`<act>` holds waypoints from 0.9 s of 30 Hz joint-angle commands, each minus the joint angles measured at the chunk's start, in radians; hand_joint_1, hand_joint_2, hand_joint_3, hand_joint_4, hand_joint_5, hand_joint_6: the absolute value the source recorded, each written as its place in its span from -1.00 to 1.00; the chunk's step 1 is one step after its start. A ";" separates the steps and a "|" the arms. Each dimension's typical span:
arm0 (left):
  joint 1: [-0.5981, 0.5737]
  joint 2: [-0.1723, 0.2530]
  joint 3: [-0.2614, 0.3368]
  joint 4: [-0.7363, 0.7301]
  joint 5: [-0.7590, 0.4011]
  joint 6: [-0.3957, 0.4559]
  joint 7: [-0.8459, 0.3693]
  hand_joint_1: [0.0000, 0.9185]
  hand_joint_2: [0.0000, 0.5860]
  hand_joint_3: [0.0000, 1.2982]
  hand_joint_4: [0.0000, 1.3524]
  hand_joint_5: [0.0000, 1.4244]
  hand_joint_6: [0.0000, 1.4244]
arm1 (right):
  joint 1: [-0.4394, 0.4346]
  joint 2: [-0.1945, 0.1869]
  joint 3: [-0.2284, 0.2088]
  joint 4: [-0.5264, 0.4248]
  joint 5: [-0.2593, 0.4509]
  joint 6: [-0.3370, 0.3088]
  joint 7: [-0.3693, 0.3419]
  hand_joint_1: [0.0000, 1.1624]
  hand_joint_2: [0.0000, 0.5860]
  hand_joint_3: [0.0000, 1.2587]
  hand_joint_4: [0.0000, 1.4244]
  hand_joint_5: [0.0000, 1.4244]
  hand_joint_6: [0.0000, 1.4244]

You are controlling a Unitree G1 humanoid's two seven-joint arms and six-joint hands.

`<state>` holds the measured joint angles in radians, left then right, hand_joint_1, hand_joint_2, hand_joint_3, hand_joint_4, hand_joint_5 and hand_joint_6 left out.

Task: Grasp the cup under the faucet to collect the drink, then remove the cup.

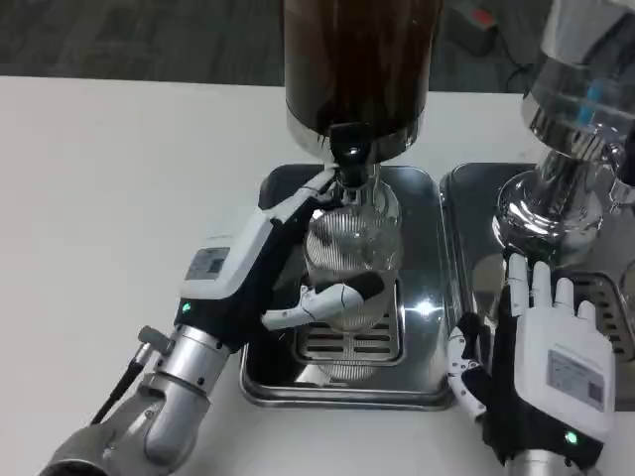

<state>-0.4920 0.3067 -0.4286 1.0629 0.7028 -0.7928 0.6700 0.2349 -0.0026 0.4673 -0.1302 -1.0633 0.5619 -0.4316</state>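
Head view looks down on a white table with two steel trays side by side. From the lower left the silver left forearm reaches up and inward, and the left hand is letting go of the cup: its upper fingers curve round the cup's far side near the rim, while the thumb crosses the near side low down, but the cup is no longer clamped between them.

The cup is clear, ribbed plastic, standing upright on the slotted grate in the middle of the left tray. It sits directly below the black faucet, whose spout points into the cup's mouth. Whether any drink is in the cup cannot be told through the glare on its ribs. Above the faucet rises the dispenser, a tall tank of dark brown liquid on a chrome collar.

To the right lies the second tray, carrying a second dispenser with a clear tank and a shiny chrome base. In front of it, at the lower right, the right hand lies flat, back upward, its fingers straight and slightly apart, holding nothing. Its fingertips reach over the near part of that tray beside the chrome base; whether they touch it cannot be told.
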 commanded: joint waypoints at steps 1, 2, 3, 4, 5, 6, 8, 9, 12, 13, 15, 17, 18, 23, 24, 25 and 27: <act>0.006 0.020 0.014 0.002 -0.026 -0.019 -0.018 -1.00 -0.89 -0.93 -0.68 -0.36 -0.43 | 0.005 0.014 0.003 -0.015 0.018 -0.008 0.008 -0.40 0.87 -0.93 -1.00 -1.00 -1.00; 0.009 0.022 0.018 0.002 -0.031 -0.024 -0.020 -1.00 -0.92 -0.93 -0.69 -0.37 -0.46 | 0.005 0.013 0.004 -0.013 0.019 -0.009 0.008 -0.40 0.87 -0.93 -1.00 -1.00 -1.00; 0.013 0.025 0.022 0.000 -0.038 -0.032 -0.022 -1.00 -0.93 -0.93 -0.69 -0.38 -0.46 | 0.004 0.013 0.004 -0.012 0.020 -0.010 0.008 -0.40 0.87 -0.93 -1.00 -1.00 -1.00; 0.017 0.027 0.028 -0.001 -0.050 -0.046 -0.030 -1.00 -0.93 -0.94 -0.70 -0.38 -0.47 | 0.004 0.013 0.003 -0.012 0.022 -0.011 0.008 -0.40 0.87 -0.93 -1.00 -1.00 -1.00; 0.019 0.027 0.032 -0.001 -0.058 -0.055 -0.036 -1.00 -0.93 -0.95 -0.70 -0.38 -0.48 | 0.004 0.012 0.002 -0.011 0.024 -0.013 0.007 -0.40 0.87 -0.93 -1.00 -1.00 -1.00; 0.024 0.032 0.038 -0.006 -0.068 -0.068 -0.041 -1.00 -0.93 -0.95 -0.70 -0.38 -0.50 | 0.005 0.011 0.003 -0.011 0.026 -0.016 0.007 -0.40 0.87 -0.93 -1.00 -1.00 -1.00; 0.034 0.038 0.048 -0.014 -0.084 -0.082 -0.049 -1.00 -0.93 -0.95 -0.71 -0.40 -0.52 | 0.003 0.008 0.002 -0.010 0.028 -0.021 0.006 -0.40 0.86 -0.93 -1.00 -1.00 -1.00; 0.039 0.042 0.054 -0.018 -0.091 -0.086 -0.053 -1.00 -0.93 -0.95 -0.71 -0.40 -0.55 | 0.003 0.008 0.003 -0.009 0.028 -0.022 0.005 -0.40 0.86 -0.93 -1.00 -1.00 -1.00; 0.062 0.070 0.068 -0.045 -0.084 -0.087 -0.045 -1.00 -0.93 -0.96 -0.72 -0.42 -0.57 | 0.001 0.005 0.004 -0.008 0.026 -0.023 0.006 -0.41 0.84 -0.93 -1.00 -1.00 -1.00; 0.074 0.090 0.068 -0.066 -0.065 -0.084 -0.028 -1.00 -0.93 -0.97 -0.72 -0.42 -0.59 | 0.001 0.003 0.004 -0.008 0.025 -0.023 0.008 -0.42 0.80 -0.93 -1.00 -1.00 -1.00; 0.094 0.117 0.067 -0.097 -0.041 -0.077 -0.009 -1.00 -0.92 -0.98 -0.71 -0.42 -0.60 | -0.003 -0.003 0.004 -0.008 0.022 -0.019 0.023 -0.42 0.79 -0.93 -1.00 -1.00 -1.00; 0.120 0.149 0.071 -0.127 -0.028 -0.065 0.000 -1.00 -0.90 -0.98 -0.70 -0.42 -0.62 | -0.010 -0.012 0.004 -0.007 0.017 -0.019 0.037 -0.44 0.74 -0.94 -1.00 -1.00 -1.00; 0.133 0.164 0.073 -0.142 -0.024 -0.058 0.003 -1.00 -0.89 -0.99 -0.73 -0.45 -0.65 | -0.014 -0.018 0.008 -0.006 0.009 -0.020 0.040 -0.44 0.74 -0.95 -1.00 -1.00 -1.00; 0.185 0.221 0.082 -0.211 0.000 -0.007 -0.007 -1.00 -0.84 -1.00 -0.99 -0.69 -0.90 | -0.032 -0.046 0.015 -0.005 -0.004 -0.036 0.058 -0.47 0.69 -0.96 -1.00 -1.00 -1.00; 0.194 0.234 0.082 -0.227 0.005 -0.001 -0.009 -1.00 -0.83 -1.00 -1.00 -0.75 -0.94 | -0.035 -0.052 0.015 -0.007 -0.004 -0.041 0.064 -0.47 0.68 -0.96 -1.00 -1.00 -1.00; 0.200 0.241 0.083 -0.239 0.008 0.004 -0.011 -1.00 -0.83 -1.00 -1.00 -0.76 -0.95 | -0.039 -0.059 0.016 -0.009 -0.006 -0.044 0.068 -0.47 0.68 -0.96 -1.00 -1.00 -1.00; 0.215 0.259 0.088 -0.263 0.001 0.002 -0.026 -1.00 -0.82 -1.00 -1.00 -0.88 -1.00 | -0.044 -0.068 0.017 -0.012 -0.010 -0.047 0.075 -0.47 0.68 -0.96 -1.00 -1.00 -1.00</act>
<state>-0.2958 0.5462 -0.3513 0.8297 0.7017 -0.7939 0.6615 0.2002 -0.0586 0.4829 -0.1297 -1.0631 0.5274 -0.3680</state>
